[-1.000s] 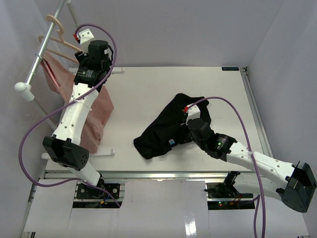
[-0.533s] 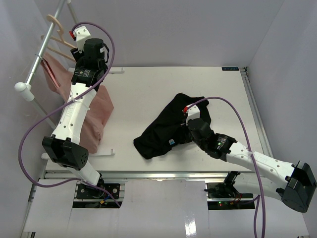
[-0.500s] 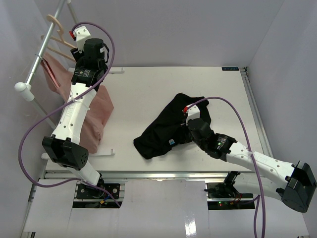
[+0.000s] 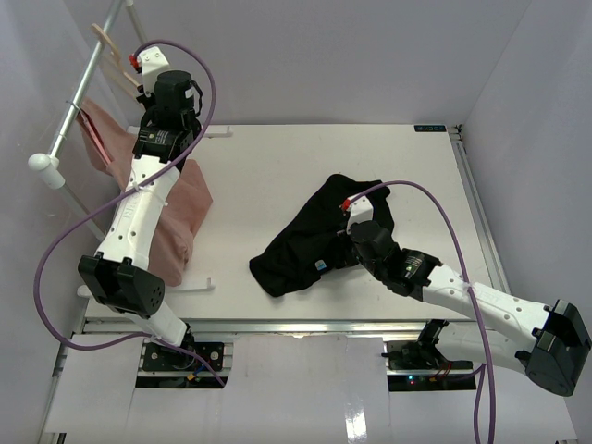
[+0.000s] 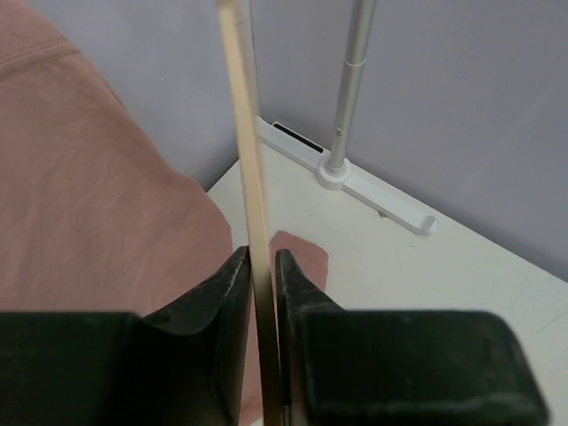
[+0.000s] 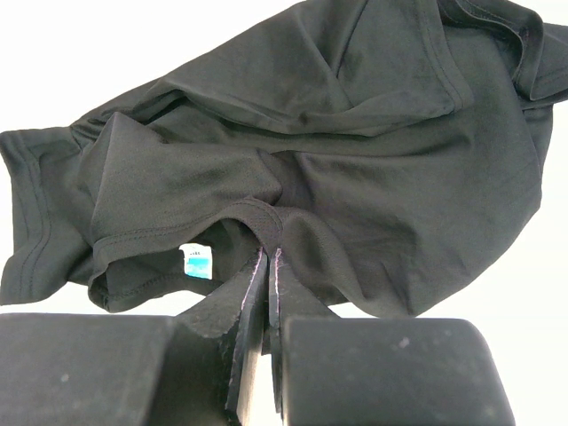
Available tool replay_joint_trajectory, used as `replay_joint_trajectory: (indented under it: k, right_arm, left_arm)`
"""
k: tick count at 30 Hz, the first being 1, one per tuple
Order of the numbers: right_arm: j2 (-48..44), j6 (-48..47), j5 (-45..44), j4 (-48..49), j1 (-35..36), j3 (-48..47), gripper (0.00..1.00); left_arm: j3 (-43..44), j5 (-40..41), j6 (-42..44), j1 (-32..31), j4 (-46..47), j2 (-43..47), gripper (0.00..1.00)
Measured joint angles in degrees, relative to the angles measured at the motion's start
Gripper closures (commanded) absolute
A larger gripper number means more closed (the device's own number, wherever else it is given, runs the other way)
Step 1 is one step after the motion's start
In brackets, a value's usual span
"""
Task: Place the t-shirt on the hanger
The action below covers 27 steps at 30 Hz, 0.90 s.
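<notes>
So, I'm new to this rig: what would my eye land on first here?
A black t-shirt lies crumpled mid-table, a fold pinched in the right gripper. At the far left, the left gripper clamps a thin wooden hanger beside the metal rail, above a pink garment.

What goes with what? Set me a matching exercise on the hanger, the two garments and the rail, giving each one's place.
Things:
1. light tan wooden hanger
2. black crumpled t-shirt
3. pink cloth garment
4. grey metal rail

Places:
A. pinched by the right fingers
B. running along the scene's far left
C. between the left fingers
D. draped at the left edge of the white table

Pairs: 1-C, 2-A, 3-D, 4-B.
</notes>
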<state>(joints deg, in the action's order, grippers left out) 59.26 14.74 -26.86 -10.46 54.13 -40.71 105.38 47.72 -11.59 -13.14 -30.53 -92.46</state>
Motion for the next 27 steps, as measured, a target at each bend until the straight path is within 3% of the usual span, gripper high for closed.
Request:
replay_joint_trajectory:
  k: [1, 16, 27]
  right_arm:
    - [0.0, 0.0, 0.0, 0.0, 0.0, 0.0, 0.92]
    - [0.0, 0.0, 0.8, 0.0, 0.0, 0.0, 0.92]
    - [0.2, 0.0, 1.1, 0.1, 0.0, 0.0, 0.92]
  left_arm:
    - [0.0, 0.1, 0.2, 0.0, 0.0, 0.1, 1.0]
    - [2.9, -2.8, 2.6, 0.3, -0.2, 2.0, 1.0]
    - [-8.9, -26.5, -1.7, 0.7, 3.1, 15.0, 1.0]
